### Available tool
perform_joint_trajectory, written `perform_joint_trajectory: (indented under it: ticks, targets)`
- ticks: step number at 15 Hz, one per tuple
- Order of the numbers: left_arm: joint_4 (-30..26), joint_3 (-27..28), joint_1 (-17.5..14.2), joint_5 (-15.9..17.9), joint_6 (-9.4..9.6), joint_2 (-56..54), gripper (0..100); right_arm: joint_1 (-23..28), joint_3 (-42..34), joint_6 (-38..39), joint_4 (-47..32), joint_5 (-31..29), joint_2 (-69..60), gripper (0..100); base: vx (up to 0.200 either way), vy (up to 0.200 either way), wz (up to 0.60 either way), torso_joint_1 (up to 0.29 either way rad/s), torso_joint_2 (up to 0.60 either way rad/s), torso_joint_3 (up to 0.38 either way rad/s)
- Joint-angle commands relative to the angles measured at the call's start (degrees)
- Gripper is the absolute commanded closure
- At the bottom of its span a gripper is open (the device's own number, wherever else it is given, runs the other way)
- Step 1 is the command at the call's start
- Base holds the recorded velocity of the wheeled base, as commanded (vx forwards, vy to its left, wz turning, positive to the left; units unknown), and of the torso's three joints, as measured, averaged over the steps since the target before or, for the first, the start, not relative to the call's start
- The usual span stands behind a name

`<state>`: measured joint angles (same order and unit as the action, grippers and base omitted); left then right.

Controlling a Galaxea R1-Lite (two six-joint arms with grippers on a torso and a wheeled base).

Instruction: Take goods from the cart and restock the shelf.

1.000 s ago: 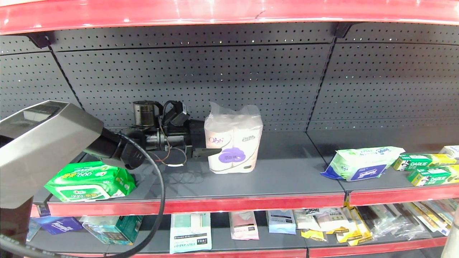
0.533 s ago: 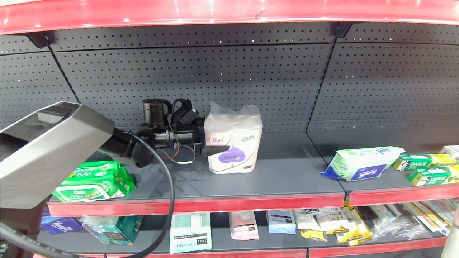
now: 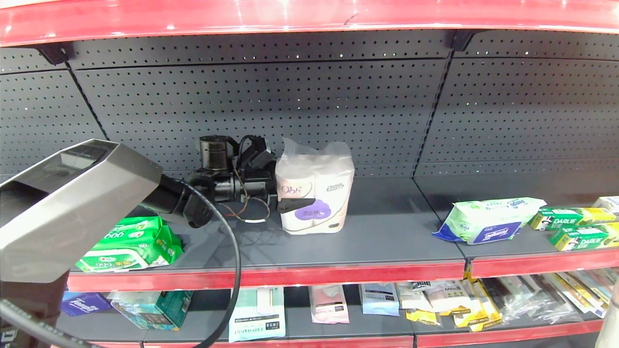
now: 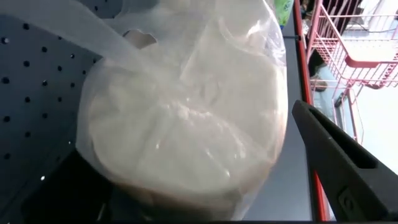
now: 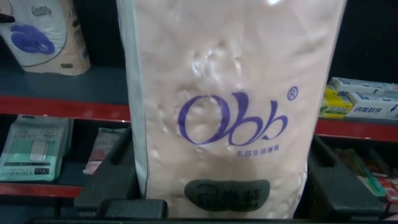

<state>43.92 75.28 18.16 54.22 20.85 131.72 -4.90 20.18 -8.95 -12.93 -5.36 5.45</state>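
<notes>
A shop aisle: a grey retail shelf (image 3: 387, 232) with red front strips and a perforated back panel (image 3: 290, 106) carries packaged goods, among them a toilet roll pack (image 3: 319, 193), wet wipes (image 3: 130, 241) and toothpaste boxes (image 3: 575, 232). A pink wire shopping cart (image 4: 367, 63) stands nearby.

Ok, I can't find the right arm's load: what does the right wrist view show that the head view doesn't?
Only the right wrist view: the held pack of rolls, between the fingers of the right gripper, with the shelves behind it. Only the head view: the green wipes and the white wipes. Both: the shelf pack, the toothpaste boxes and the packets on the lower shelf.
</notes>
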Motion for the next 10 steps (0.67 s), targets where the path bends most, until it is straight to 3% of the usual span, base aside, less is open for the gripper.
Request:
perform_joint_trajectory:
  ticks: [1,7,8,10]
  targets:
    - [0.0,0.0,0.1,0.0,-0.02,0.0,0,0.0,0.0,0.0,0.0,0.0,0.1,100,0.0,0.0,0.0,0.0,0.0,0.0]
    - [0.4,0.0,0.3,-1.3,0.25,0.9,0,0.0,-0.1,0.0,0.0,0.0,0.1,100,0.0,0.0,0.0,0.0,0.0,0.0]
    - [2.4,0.1,0.3,-1.5,0.07,1.7,100,0.0,-0.1,0.0,0.0,0.0,0.1,100,0.0,0.0,0.0,0.0,0.0,0.0]
    - [5.3,-0.3,0.5,-3.5,-2.74,2.6,100,0.1,-0.2,0.0,0.0,0.0,0.1,100,0.0,0.0,0.0,0.0,0.0,0.0]
